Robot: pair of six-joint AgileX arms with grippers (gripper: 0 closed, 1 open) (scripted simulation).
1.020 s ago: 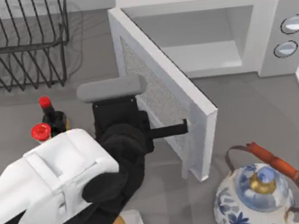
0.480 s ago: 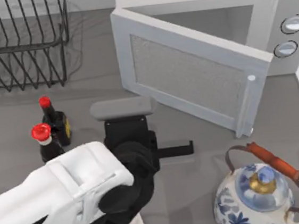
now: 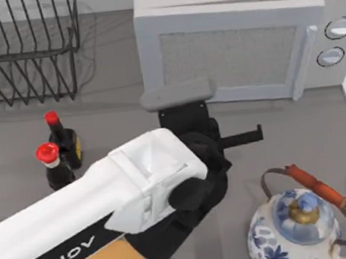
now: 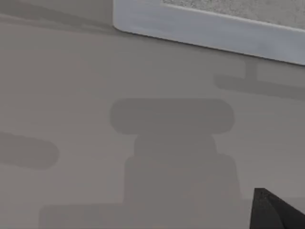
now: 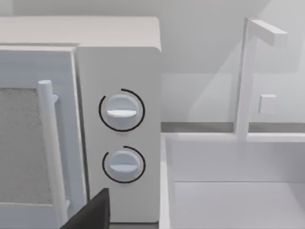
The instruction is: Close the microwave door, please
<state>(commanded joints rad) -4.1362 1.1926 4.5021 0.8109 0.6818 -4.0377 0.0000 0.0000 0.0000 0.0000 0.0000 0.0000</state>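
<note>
The microwave door (image 3: 230,55) is almost shut but still slightly ajar, at the back of the grey table (image 3: 297,135), toward the top view's right. Its speckled mesh window faces the room, and its slim white handle (image 3: 302,63) stands along the edge next to the two round silver knobs (image 5: 121,110). In the right wrist view the door's handle side (image 5: 50,152) stands slightly out from the control panel, with a narrow gap.

The left gripper (image 3: 248,137) hangs just in front of the door's lower edge, apart from it, one dark finger pointing toward the table's right. How wide its jaws stand I cannot tell. The left wrist view looks down on bare tabletop with the door's bottom rim (image 4: 209,28) beyond.

Around this: a wire dish rack (image 3: 22,52) at the back left, two red-capped dark bottles (image 3: 57,151) beside the left arm, a blue-and-white teapot (image 3: 300,221) at the front right. To the microwave's right the right wrist view shows a white sink (image 5: 228,181) with a tall tap (image 5: 250,76), against a pale wall.
</note>
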